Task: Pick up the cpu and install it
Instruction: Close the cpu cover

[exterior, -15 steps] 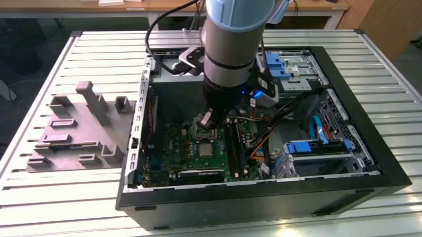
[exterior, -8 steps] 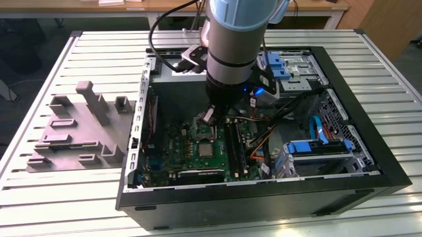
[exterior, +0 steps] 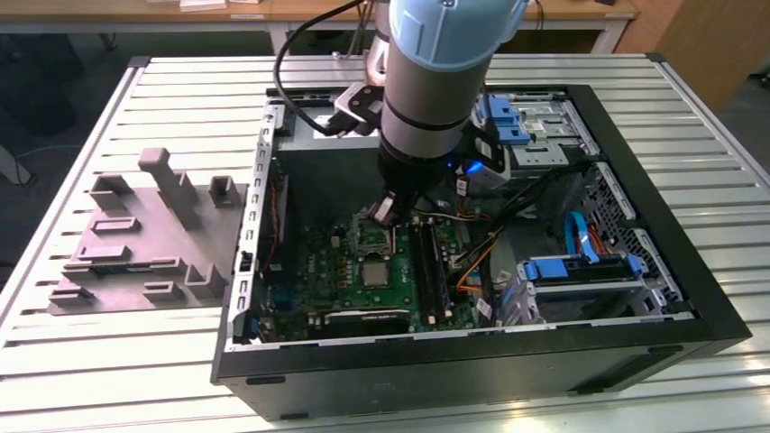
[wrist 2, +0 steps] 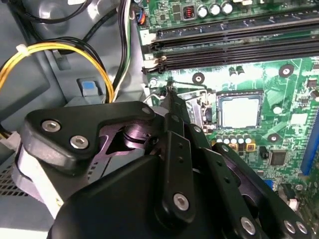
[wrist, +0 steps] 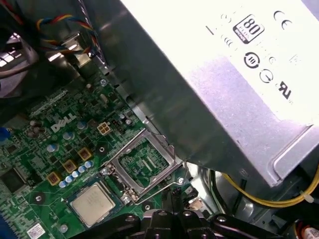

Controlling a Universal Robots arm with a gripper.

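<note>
The cpu [wrist 2: 240,110], a small silvery square, lies flat in its socket on the green motherboard [exterior: 349,280]; it also appears in the first wrist view [wrist: 94,203] and the exterior view [exterior: 377,272]. The socket's metal frame [wrist: 144,164] stands flipped open beside it. My gripper [exterior: 385,215] hangs inside the computer case, just beyond that open frame. Its dark fingers come together to a narrow tip [wrist 2: 170,97], shut, close to the thin wire lever [wrist: 162,187] of the socket. Nothing shows between the fingers.
The open black computer case [exterior: 673,271] sits on a slatted table. A grey moulded tray [exterior: 132,244] lies at the exterior view's left. The silver power supply [wrist: 224,74] looms close to the gripper. Yellow and black cables [wrist 2: 60,50], memory slots [wrist 2: 224,42] and blue drive brackets [exterior: 578,269] surround the socket.
</note>
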